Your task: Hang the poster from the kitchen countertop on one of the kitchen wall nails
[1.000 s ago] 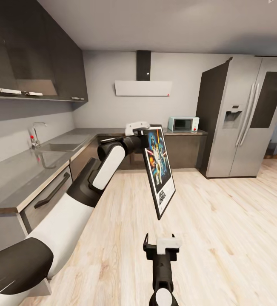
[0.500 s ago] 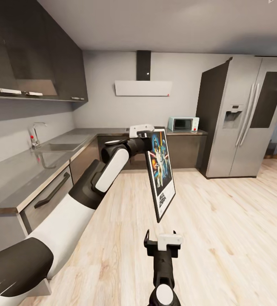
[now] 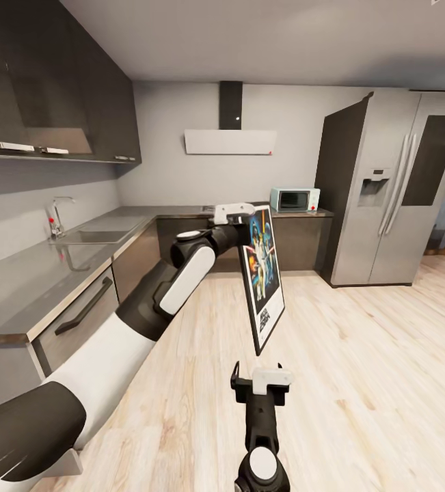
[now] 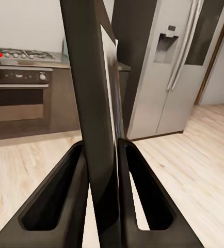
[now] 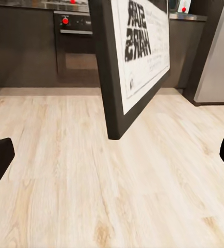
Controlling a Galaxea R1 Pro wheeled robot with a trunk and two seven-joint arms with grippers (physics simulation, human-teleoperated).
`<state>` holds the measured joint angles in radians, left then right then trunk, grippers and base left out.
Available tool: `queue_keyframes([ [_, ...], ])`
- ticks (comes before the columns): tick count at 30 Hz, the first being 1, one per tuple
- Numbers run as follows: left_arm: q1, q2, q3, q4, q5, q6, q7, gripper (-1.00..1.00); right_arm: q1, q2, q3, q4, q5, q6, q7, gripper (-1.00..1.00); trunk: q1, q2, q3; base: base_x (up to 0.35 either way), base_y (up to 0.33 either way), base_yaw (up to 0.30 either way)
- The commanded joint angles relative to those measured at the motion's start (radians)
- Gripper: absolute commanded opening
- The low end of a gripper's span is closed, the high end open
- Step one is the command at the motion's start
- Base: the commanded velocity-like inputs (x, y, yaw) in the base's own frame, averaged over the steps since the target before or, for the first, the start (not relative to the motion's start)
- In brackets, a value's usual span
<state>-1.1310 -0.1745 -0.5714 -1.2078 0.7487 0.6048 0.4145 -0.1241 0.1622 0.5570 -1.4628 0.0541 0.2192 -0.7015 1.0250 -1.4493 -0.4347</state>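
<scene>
Fingers (image 4: 76,181) on my left gripper (image 3: 239,217) clamp the poster's (image 3: 263,277) left edge near the top; it hangs upright over the wood floor (image 3: 359,369), clear of the table (image 3: 24,280). Right gripper (image 3: 262,386) below it, spread wide, holding nothing.

Glossy dark countertop (image 3: 17,287), light wood plank floor (image 3: 359,383), brushed-steel fridge (image 3: 393,191).

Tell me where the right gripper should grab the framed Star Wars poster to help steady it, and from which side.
Probably the lower frame edge near the bottom corner. The poster hangs upright, pinched at its left edge near the top by the left gripper, so its lower end swings free just above the open right gripper. Come from below, with the jaws straddling the thin black frame edge-on, since the flat faces are too wide to span.
</scene>
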Motion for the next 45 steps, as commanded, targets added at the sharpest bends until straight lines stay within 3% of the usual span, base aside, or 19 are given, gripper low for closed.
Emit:
queue_keyframes([
  [1,-0.001,0.0,-0.003,0.0,0.008,0.0,0.01,-1.0,-0.001,0.0,0.001,-0.001,0.006,0.009,-0.005,1.0,0.0,-0.001,-0.001,0.0,0.0,0.0],
  [10,-0.001,0.0,-0.012,0.005,0.008,-0.01,0.01,-1.0,-0.002,0.006,0.001,-0.001,0.006,0.009,-0.005,1.0,0.0,-0.001,-0.001,0.0,0.0,0.0],
  [15,-0.001,0.0,-0.059,0.005,0.009,-0.033,0.011,-1.0,-0.007,0.007,0.001,-0.001,0.006,0.009,-0.043,1.0,0.0,-0.001,-0.001,0.0,0.0,0.0],
  [20,0.003,0.0,-0.075,0.004,0.011,-0.039,0.038,-1.0,-0.02,0.007,0.001,-0.001,0.006,0.009,-0.072,1.0,0.0,-0.001,-0.001,0.0,0.0,0.0],
  [29,0.014,0.0,-0.085,0.003,0.087,-0.056,0.078,-1.0,-0.027,0.007,0.001,-0.001,0.006,0.026,-0.082,1.0,0.0,-0.001,-0.001,0.0,0.0,0.0],
  [36,0.016,0.0,-0.121,0.004,0.098,-0.101,0.081,-1.0,-0.028,0.007,0.001,-0.001,0.006,0.03,-0.082,1.0,0.0,-0.001,-0.001,0.0,0.0,0.0],
  [45,0.019,0.0,-0.134,0.003,0.102,-0.109,0.081,-1.0,-0.028,0.007,0.001,-0.001,0.006,0.031,-0.083,1.0,0.0,-0.001,-0.001,0.0,0.0,0.0],
])
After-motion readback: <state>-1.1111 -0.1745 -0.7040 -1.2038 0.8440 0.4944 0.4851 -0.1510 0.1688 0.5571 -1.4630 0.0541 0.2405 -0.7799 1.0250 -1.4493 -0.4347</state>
